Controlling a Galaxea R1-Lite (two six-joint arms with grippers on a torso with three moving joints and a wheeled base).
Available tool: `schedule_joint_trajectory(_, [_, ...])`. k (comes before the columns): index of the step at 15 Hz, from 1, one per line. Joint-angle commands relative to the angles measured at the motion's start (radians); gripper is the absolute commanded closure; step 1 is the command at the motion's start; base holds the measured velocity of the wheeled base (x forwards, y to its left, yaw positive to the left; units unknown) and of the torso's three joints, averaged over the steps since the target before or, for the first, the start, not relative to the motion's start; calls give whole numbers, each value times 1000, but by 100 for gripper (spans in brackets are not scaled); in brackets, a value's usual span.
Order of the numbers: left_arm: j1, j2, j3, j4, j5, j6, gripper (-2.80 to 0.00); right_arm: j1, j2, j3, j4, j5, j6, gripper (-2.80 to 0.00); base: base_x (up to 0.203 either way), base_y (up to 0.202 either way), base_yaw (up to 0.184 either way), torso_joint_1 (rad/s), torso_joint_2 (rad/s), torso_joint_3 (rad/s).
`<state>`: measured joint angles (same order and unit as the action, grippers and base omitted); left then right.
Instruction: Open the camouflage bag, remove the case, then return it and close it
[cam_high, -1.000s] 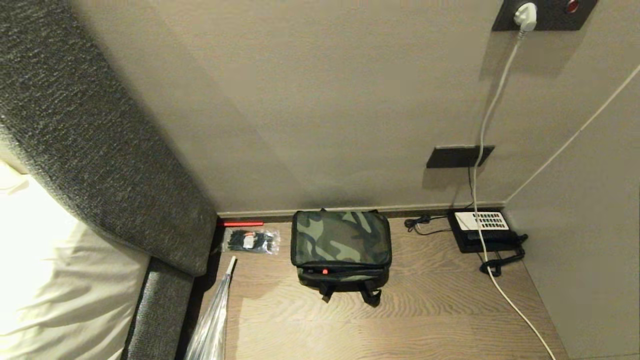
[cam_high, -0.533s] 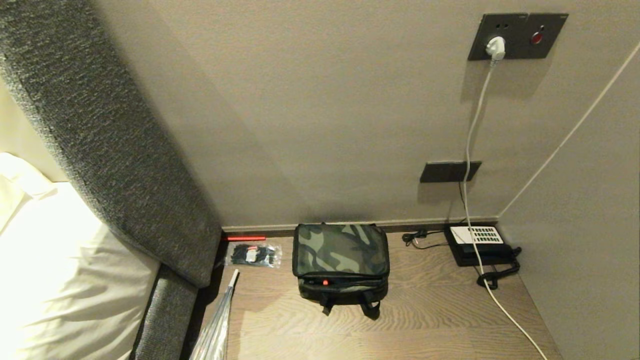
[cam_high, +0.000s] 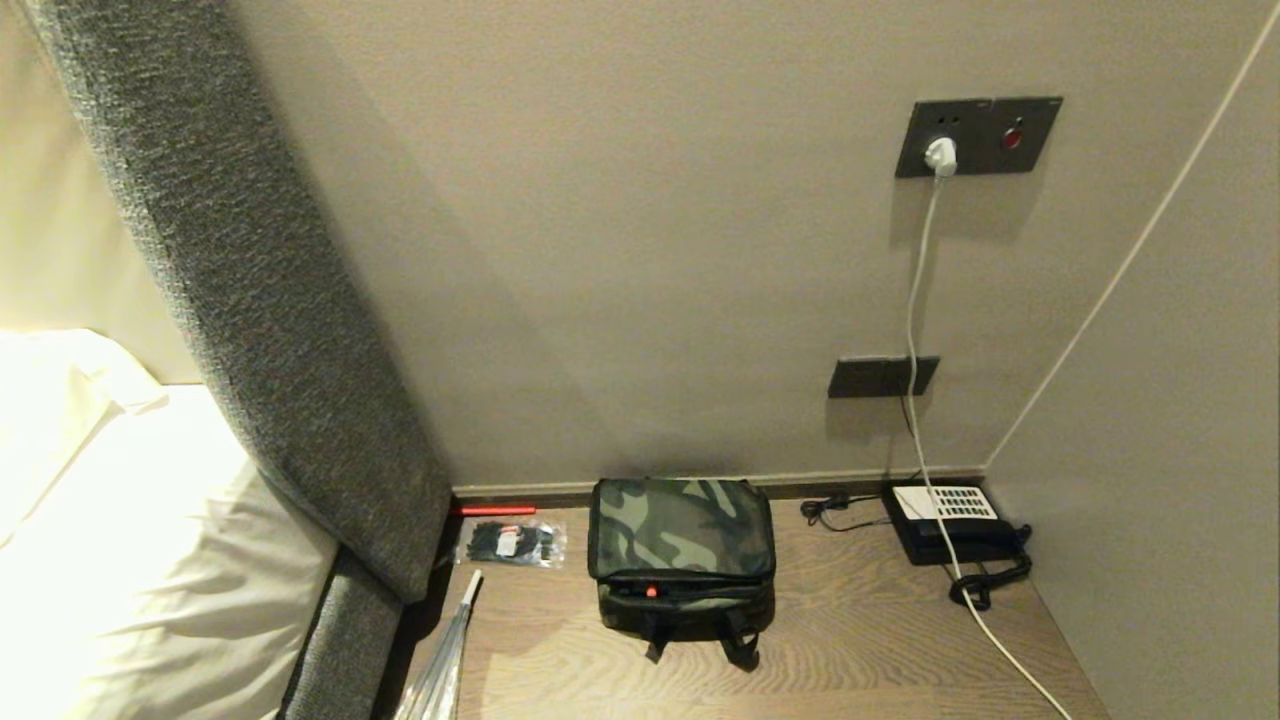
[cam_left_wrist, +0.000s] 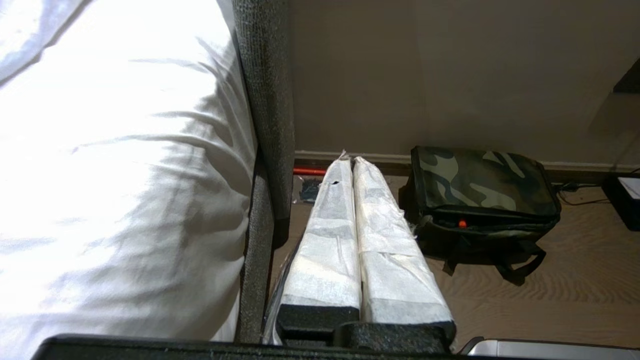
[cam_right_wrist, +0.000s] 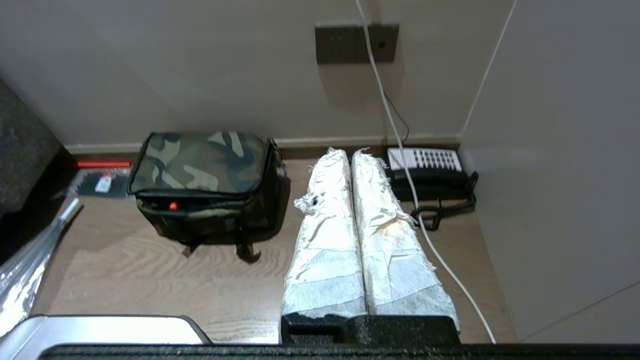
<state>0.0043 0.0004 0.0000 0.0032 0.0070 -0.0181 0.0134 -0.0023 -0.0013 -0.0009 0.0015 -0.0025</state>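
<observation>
Camouflage bag (cam_high: 682, 545) being kept zipped beside telephone (cam_high: 955, 523); both hands (cam_left_wrist: 352, 162) (cam_right_wrist: 350, 155) being held closed, empty; cable (cam_high: 915, 330) snagging risked.

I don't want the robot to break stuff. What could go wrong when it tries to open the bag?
The white cable hangs down the wall and trails across the telephone beside the bag; the right gripper might snag it. The bag sits close against the wall, so its lid may bump the wall when lifted. The loose straps in front could catch a finger.
</observation>
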Motion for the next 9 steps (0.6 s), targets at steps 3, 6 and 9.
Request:
schedule_joint_trajectory(3, [0, -2, 3, 0, 1, 0, 0, 0, -1, 1, -1, 0, -1, 0, 0, 0, 0, 0, 3, 203])
schedule_joint_trajectory(6, [0, -1, 3, 0, 1, 0, 0, 0, -1, 0, -1, 0, 1, 0, 0, 0, 0, 3, 2, 200])
schedule_joint_trajectory(9, [0, -2, 3, 0, 1, 0, 0, 0, -1, 1, 0, 0, 1, 0, 0, 0, 0, 3, -2, 204])
